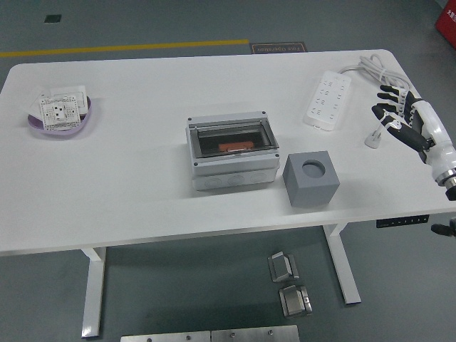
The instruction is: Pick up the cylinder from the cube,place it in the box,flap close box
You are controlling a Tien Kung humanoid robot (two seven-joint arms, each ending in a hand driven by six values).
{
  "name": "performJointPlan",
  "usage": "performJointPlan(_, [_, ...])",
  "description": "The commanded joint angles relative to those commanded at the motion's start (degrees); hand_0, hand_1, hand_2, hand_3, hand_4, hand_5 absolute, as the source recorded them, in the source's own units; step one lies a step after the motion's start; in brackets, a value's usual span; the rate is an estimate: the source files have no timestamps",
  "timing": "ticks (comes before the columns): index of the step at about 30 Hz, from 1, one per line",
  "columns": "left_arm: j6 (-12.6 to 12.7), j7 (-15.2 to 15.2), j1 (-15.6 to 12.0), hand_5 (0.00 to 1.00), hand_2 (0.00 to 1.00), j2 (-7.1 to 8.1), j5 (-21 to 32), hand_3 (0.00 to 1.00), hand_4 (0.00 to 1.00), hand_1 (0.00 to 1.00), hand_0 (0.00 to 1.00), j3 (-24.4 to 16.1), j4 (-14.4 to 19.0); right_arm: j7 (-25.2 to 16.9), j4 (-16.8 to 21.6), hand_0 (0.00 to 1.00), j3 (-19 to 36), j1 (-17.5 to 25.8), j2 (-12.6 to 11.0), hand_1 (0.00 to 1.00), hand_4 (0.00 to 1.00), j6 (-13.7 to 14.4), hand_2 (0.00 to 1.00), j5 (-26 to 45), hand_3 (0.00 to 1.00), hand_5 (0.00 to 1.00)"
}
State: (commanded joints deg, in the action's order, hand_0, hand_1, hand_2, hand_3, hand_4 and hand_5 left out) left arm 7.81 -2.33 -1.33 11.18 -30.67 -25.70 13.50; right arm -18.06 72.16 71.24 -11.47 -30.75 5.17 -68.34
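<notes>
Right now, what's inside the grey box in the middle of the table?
Through the clear lid of the grey box, an orange-red object lies inside. Its exact shape and the rest of the interior are hidden by the dark, reflective lid.

Bare tabletop all around grey cube with round hole (311, 179); grey lidded plastic box (231, 152) close at its left.

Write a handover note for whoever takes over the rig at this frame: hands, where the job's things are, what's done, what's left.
Right hand: fingers spread, holding nothing, over the table's right edge beside the power strip. Left hand: out of view.
Grey cube: right of the box, its top hole empty.
Box: table centre, clear flap down, something orange visible inside, probably the cylinder.
Done: cylinder out of the cube; flap appears closed.
Left: confirm the flap is fully shut, then retract the right arm.
</notes>
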Motion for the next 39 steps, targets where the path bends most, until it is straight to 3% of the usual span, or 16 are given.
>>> performJointPlan(1, [0.0,0.0,-0.1,0.300,0.615,-0.08,0.4,0.659,0.647,0.700,0.710,0.4,-0.1,0.1,0.0,0.818,-0.3,-0.2,0.2,0.736,0.793,-0.1,0.797,-0.3,0.834,0.552])
performJointPlan(2, [0.0,0.0,-0.2,0.300,0.615,-0.14,0.8,0.660,0.647,0.701,0.710,0.8,-0.2,0.1,0.0,0.816,-0.5,-0.3,0.3,0.732,0.774,-0.1,0.774,-0.4,0.680,0.520])
performJointPlan(7, [0.0,0.2,-0.4,0.300,0.615,-0.39,2.5,0.660,0.647,0.701,0.710,2.4,-0.6,0.2,0.0,0.816,-1.7,-1.3,0.9,0.732,0.774,-0.3,0.774,-0.2,0.680,0.520])
performJointPlan(8, [0.0,0.2,-0.4,0.301,0.615,-0.43,2.7,0.659,0.647,0.700,0.710,2.6,-0.6,0.1,0.1,0.819,-1.9,-1.5,0.9,0.741,0.781,-0.4,0.779,-0.1,0.752,0.532])
performJointPlan(19, [-0.1,0.0,-1.0,0.301,0.615,-0.96,3.9,0.659,0.648,0.700,0.710,3.7,-0.6,0.1,-0.6,0.816,-5.1,-5.2,0.7,0.741,0.781,-1.4,0.782,1.1,0.789,0.532])
performJointPlan(20, [-0.2,-0.1,-1.1,0.301,0.618,-0.92,4.1,0.660,0.648,0.702,0.711,3.9,-0.6,0.1,-0.7,0.815,-5.3,-5.6,0.9,0.740,0.667,-1.5,0.782,1.1,0.747,0.452])
performJointPlan(29, [-1.5,-1.7,-0.8,0.301,0.624,-0.57,5.0,0.659,0.648,0.704,0.714,4.2,-0.5,0.4,-1.2,0.802,-5.6,-6.9,1.8,0.731,0.624,-2.3,0.777,0.6,0.747,0.428])
performJointPlan(39, [-3.0,-3.3,-0.9,0.292,0.640,-0.53,10.9,0.671,0.647,0.710,0.722,10.8,-1.9,0.5,-1.7,0.792,-7.3,-8.4,1.8,0.729,0.643,-2.7,0.775,-0.5,0.745,0.459])
